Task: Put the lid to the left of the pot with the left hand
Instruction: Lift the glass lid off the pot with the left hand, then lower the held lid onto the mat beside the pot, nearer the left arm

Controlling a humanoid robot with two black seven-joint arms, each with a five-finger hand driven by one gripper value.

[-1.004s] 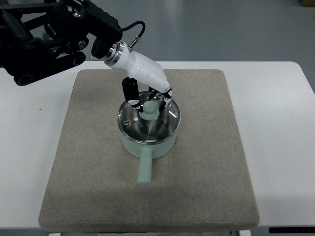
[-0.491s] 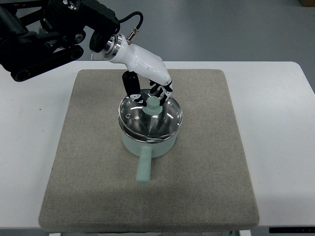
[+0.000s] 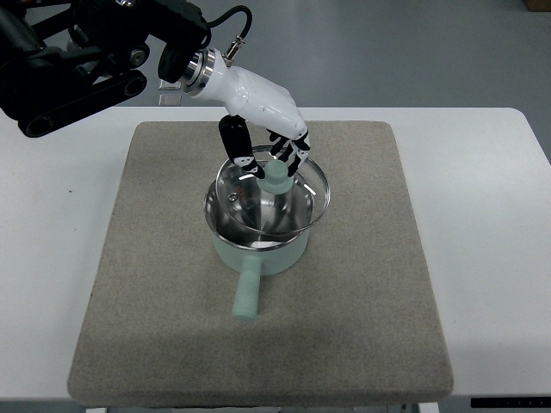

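A pale green pot (image 3: 258,254) with a steel inside and a green handle toward the near edge stands in the middle of the grey mat (image 3: 155,284). Its glass lid (image 3: 306,194) with a pale green knob (image 3: 275,179) hangs just above the pot, shifted slightly to the upper right of the rim. My left hand (image 3: 267,159), white with black fingers, comes in from the upper left and is shut on the lid's knob from behind. The right hand is out of view.
The mat lies on a white table (image 3: 482,224). The black left arm (image 3: 77,52) crosses the upper left corner. Bare mat stretches on the pot's left and right sides.
The lid has been lifted off the pot's rim and raised a little up and to the right, held by its knob. The pot's steel inside now shows.
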